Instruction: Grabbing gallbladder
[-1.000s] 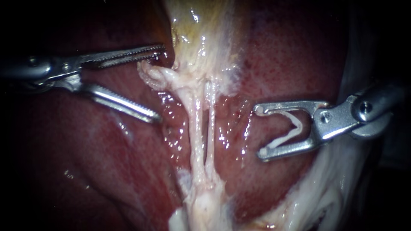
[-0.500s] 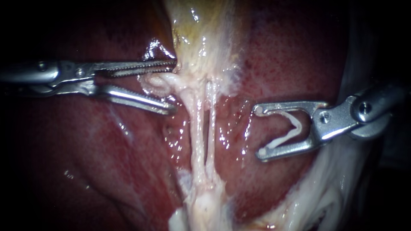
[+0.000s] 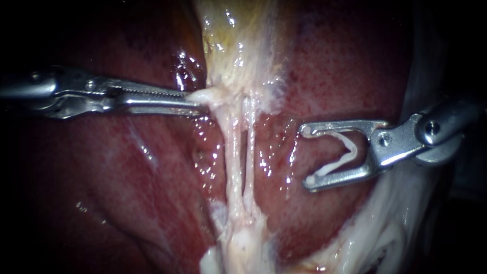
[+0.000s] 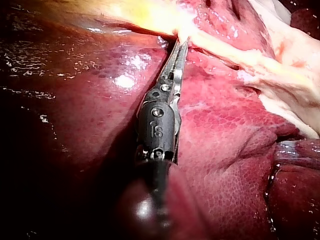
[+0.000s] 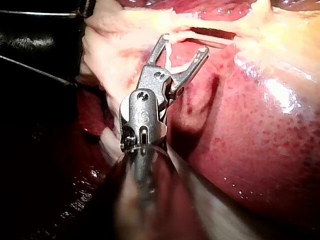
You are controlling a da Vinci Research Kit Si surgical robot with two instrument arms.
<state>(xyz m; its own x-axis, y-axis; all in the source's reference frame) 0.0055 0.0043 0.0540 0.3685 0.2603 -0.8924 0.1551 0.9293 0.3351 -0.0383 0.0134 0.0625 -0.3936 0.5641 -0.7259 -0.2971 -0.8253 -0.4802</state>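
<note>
Close endoscope, two oblique wrist views, gallbladder [image 3: 238, 40] shared

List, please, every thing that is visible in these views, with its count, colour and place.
liver: one, dark red and glossy, lying under and around everything else.
gallbladder: one, pale yellow, upper middle of the endoscope view.
tubes: two, whitish, side by side, running down from the gallbladder's lower end.
loose pale tissue: one patch, white, below the right instrument.
clip: one, white, V-shaped, inside the right instrument's tip.
left instrument: one, silver, coming in from the left, closed on the gallbladder's lower end.
right instrument: one, silver, coming in from the right, spread wide around the clip, apart from the tubes.
</note>
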